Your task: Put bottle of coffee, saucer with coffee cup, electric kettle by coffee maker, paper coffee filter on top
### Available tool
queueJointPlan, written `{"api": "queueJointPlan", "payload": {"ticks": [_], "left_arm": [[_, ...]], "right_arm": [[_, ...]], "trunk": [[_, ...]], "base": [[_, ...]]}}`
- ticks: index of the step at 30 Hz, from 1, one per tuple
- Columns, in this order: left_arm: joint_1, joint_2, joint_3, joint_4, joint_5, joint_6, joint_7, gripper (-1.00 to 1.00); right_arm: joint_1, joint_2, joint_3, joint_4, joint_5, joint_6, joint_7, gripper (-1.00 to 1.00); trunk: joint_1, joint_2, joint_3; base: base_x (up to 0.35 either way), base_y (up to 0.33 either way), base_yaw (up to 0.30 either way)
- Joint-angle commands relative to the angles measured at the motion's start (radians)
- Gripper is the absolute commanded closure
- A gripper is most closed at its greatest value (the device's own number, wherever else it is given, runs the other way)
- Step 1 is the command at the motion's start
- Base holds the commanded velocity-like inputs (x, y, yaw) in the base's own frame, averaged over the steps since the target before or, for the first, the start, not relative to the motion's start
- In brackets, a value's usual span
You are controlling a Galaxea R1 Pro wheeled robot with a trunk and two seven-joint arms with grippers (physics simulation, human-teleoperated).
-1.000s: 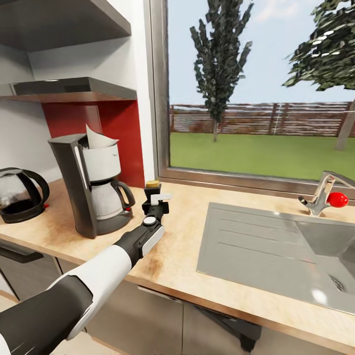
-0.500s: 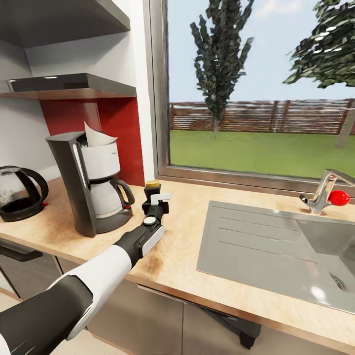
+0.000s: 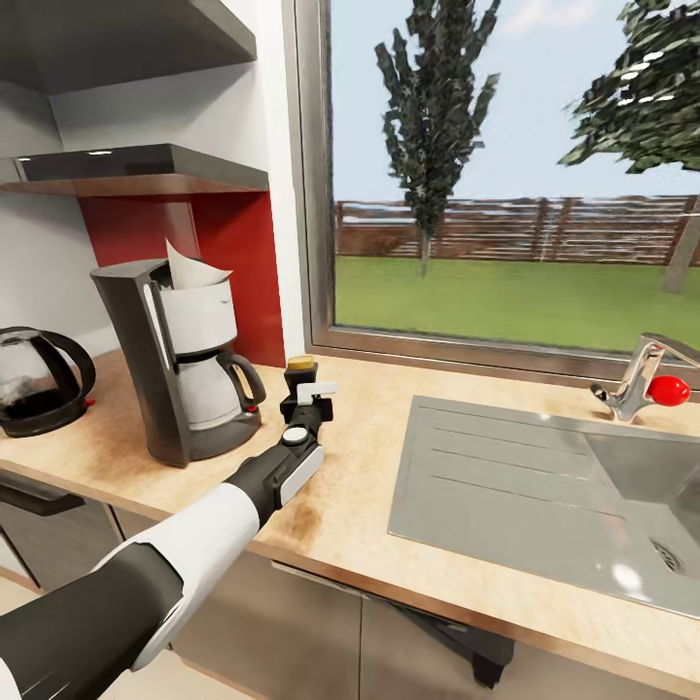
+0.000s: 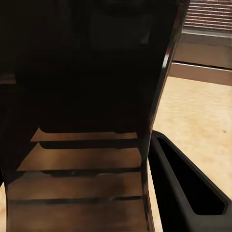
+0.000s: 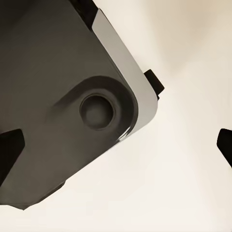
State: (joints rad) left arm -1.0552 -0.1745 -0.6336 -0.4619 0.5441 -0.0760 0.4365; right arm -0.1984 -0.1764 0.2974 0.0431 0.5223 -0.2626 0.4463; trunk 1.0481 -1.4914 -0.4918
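The left gripper [image 3: 303, 397] reaches over the countertop [image 3: 369, 496], with the bottle of coffee [image 3: 300, 371] standing upright right at its tips, yellow-gold lid showing just above the fingers. In the left wrist view a dark brown mass sits close between the fingers [image 4: 186, 186], so the pincer looks clamped on the jar, though contact is not plainly visible. The jar's long axis is vertical and its base appears at or very near the wood; the next move probably turns on letting go straight and drawing back along the forearm, away from the window. The coffee maker [image 3: 180, 360] stands just beside the jar on the robot's left, its carafe handle the nearest thing to snag. The paper coffee filter [image 3: 192, 271] pokes from its top. The electric kettle [image 3: 37, 381] sits further left. The right gripper [image 5: 116, 145] has its finger tips wide apart, holding nothing.
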Motion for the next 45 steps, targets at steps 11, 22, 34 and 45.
{"api": "queueJointPlan", "payload": {"ticks": [11, 22, 34, 45], "left_arm": [[-0.002, 0.0, -0.008, 0.002, 0.008, -0.007, 0.005, 1.0], [-0.002, 0.0, -0.008, 0.002, 0.008, -0.007, 0.005, 1.0], [-0.002, 0.0, -0.008, 0.002, 0.008, -0.007, 0.005, 1.0], [-0.002, 0.0, -0.008, 0.002, 0.007, -0.007, 0.005, 1.0]], "right_arm": [[-0.002, 0.0, 0.008, 0.003, -0.004, -0.007, 0.0, -1.0], [-0.001, 0.0, 0.008, 0.003, -0.004, -0.008, 0.0, -1.0], [-0.002, 0.0, 0.008, 0.003, -0.004, -0.008, 0.0, -1.0], [-0.001, 0.0, 0.008, 0.003, -0.004, -0.008, 0.0, -1.0]], "trunk": [[0.0, -0.001, -0.01], [0.0, -0.001, -0.019], [0.0, -0.001, -0.028], [0.0, -0.001, -0.035]], "base": [[0.0, 0.0, 0.0], [0.0, 0.0, 0.0], [0.0, 0.0, 0.008], [0.0, 0.0, 0.027]]}}
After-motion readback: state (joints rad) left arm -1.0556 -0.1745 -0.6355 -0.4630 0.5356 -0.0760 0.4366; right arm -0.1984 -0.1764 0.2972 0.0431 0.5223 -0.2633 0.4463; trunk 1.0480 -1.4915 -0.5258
